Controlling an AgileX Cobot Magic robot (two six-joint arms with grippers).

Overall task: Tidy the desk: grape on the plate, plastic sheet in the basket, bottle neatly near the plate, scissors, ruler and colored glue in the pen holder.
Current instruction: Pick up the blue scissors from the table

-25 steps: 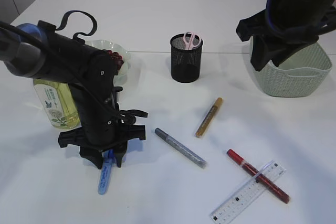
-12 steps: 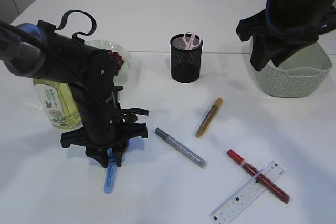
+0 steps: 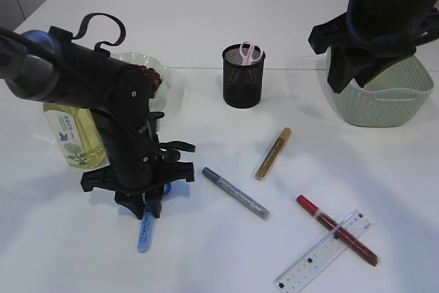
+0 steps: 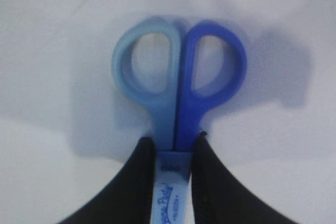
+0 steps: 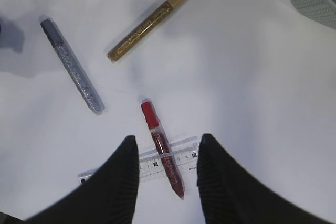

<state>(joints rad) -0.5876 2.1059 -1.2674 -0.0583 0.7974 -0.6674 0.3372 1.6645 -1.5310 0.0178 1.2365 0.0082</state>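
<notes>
My left gripper point(image 3: 145, 205) is shut on the blade end of the blue scissors point(image 3: 145, 230), low over the table. In the left wrist view the jaws point(image 4: 173, 153) pinch the sheathed blades, and the two handle loops point(image 4: 178, 77) point away. My right gripper point(image 3: 348, 75) is open and empty, high beside the basket point(image 3: 384, 101). In the right wrist view its jaws point(image 5: 167, 141) hang far above the red glue pen point(image 5: 157, 135), which lies across the clear ruler point(image 5: 144, 163). The gold glue pen point(image 3: 273, 153) and silver glue pen point(image 3: 235, 193) lie mid-table. Pink scissors point(image 3: 250, 51) stand in the black mesh pen holder point(image 3: 243, 80).
The yellow bottle point(image 3: 74, 135) stands left of my left arm, in front of the green plate point(image 3: 147, 66) holding dark grapes point(image 3: 154, 79). The red glue pen point(image 3: 336, 230) and ruler point(image 3: 324, 250) lie at the front right. The plastic sheet is not visible.
My left gripper's fingers have closed on the blue scissors, and the scissors have shifted slightly right and turned more upright. The right arm has not moved.
</notes>
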